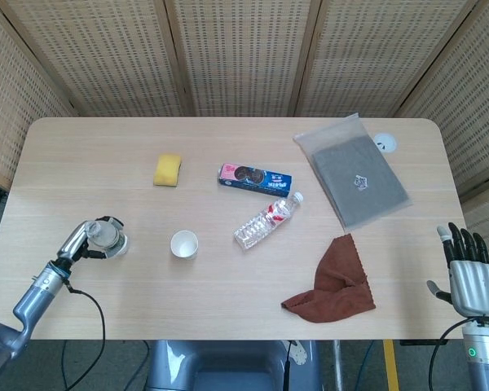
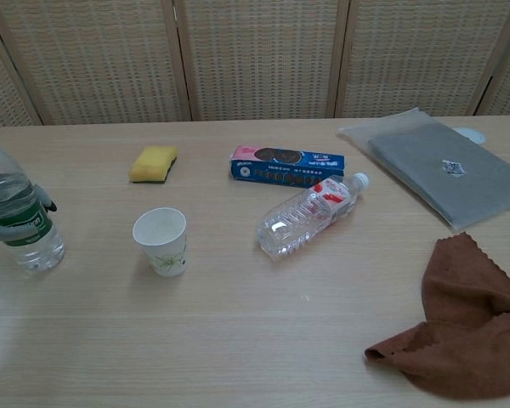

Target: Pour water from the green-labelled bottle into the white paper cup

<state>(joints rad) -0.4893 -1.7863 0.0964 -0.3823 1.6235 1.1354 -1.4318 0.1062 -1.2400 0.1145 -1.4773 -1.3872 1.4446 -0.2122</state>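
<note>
- While your left hand [image 1: 81, 241] wraps its fingers around the green-labelled bottle [image 2: 19, 223], that bottle stands upright on the table [image 1: 228, 301] at the far left, well apart from the white paper cup [image 2: 161, 241] to its right.
- You look to be at the grasp step: the hold is taken, the lift and the pour are not yet done.
- Whether the bottle is capped cannot be told, since its top is cut off in the chest view and blurred in the head view; check before you tip it.
- Next you would need to raise the bottle, carry it over the cup's open mouth, and tilt slowly; the light cup could topple if bumped.
- Your right hand [image 1: 471, 273] waits at the table's near right edge, fingers extended and apart, holding nothing.
- Writing on the green label is too small to read.
- Lettering on the blue biscuit box [image 2: 287, 164] and on the red label of the lying bottle [image 2: 310, 213] is also illegible.
</note>
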